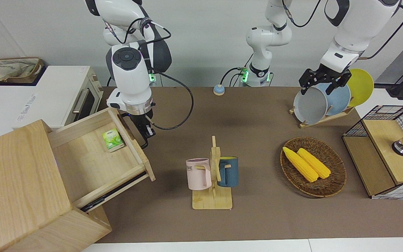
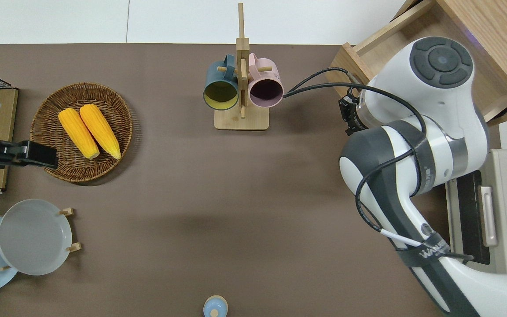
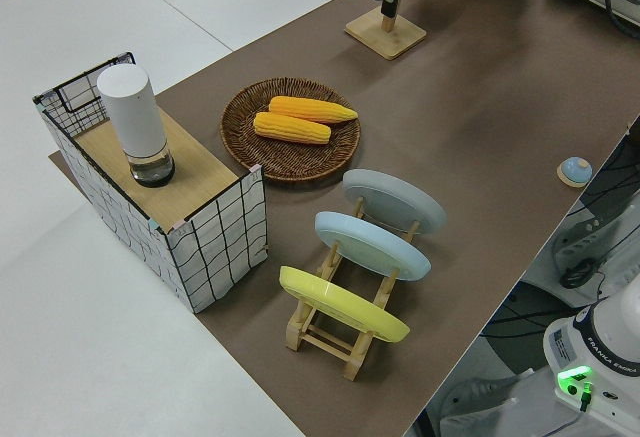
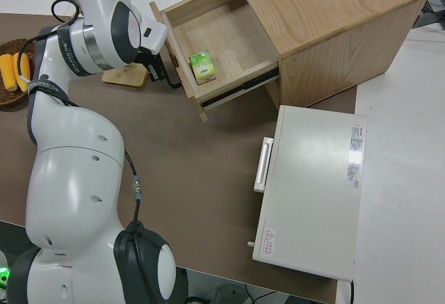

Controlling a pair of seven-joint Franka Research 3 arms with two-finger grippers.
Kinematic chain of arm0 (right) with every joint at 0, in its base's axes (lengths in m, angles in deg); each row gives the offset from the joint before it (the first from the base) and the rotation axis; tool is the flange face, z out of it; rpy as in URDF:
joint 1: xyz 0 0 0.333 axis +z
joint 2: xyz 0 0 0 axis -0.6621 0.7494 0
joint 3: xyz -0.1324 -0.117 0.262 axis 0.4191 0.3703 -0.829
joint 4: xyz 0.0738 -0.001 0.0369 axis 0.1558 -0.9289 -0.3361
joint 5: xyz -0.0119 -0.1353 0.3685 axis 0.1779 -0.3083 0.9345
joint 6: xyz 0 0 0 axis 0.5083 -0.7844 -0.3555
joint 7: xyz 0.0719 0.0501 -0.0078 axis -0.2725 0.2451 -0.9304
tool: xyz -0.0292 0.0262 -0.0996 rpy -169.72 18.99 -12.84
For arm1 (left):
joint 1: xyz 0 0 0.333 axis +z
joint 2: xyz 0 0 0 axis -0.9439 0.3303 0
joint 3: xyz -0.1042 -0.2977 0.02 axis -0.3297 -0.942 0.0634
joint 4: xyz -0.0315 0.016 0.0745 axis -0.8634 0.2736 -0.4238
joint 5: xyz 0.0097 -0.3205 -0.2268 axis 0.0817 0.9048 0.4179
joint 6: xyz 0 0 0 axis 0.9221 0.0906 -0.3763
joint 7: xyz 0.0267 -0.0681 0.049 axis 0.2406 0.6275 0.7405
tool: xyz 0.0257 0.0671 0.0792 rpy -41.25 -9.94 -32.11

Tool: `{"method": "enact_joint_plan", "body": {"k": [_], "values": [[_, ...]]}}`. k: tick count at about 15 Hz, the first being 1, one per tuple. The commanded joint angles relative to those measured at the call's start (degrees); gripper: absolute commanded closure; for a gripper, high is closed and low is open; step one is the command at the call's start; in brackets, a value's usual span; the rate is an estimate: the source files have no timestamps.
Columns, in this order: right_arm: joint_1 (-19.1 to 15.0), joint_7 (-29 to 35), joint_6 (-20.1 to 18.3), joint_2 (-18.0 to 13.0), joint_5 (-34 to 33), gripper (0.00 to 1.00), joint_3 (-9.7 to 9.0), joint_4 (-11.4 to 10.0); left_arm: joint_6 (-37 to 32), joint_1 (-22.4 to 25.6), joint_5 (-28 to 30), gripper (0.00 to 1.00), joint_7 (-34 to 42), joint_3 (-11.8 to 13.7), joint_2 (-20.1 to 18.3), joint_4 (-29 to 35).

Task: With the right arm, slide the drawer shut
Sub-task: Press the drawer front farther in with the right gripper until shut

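Light-wood drawer (image 1: 96, 157) stands pulled out toward the mugs; right claw (image 1: 147, 132) at its front, grip unclear.

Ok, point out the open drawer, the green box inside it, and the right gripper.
drawer (image 1: 82, 164): front view, bare wooden floor inside.
green box (image 1: 112, 139): front view, its top face.
right gripper (image 1: 148, 132): front view, black fingers beside the drawer front.

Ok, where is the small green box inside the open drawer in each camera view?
Front view: green box in the drawer, by the drawer's front panel, close to the right hand.
Overhead view: hidden under the right arm.
Left side view: not in it.
Right side view: green box on the drawer floor near the front panel.
Shared landmark: the cabinet.
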Motion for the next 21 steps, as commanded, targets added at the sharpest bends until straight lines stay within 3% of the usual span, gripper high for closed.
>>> {"method": "enact_joint_plan", "body": {"k": [1,5,12,21], "values": [[-3.1,-2.8,0.7,1.6,-0.3,1.0,-1.1,1.0,-1.1,0.3,-1.0,0.01,0.6,-0.4,0.7,-1.5],[-6.8,-8.4,3.4,3.2,-0.3,1.0,-1.02,1.6,-1.1,0.3,-1.0,0.01,0.6,-0.4,0.7,-1.5],[-10.4,-13.1,4.0,6.7,-0.7,1.0,-0.93,6.7,-1.1,0.3,-1.0,0.01,0.6,-0.4,0.7,-1.4],[-14.5,-15.5,5.1,8.2,-0.7,1.0,-1.19,8.5,-1.1,0.3,-1.0,0.01,0.6,-0.4,0.7,-1.4]]}}
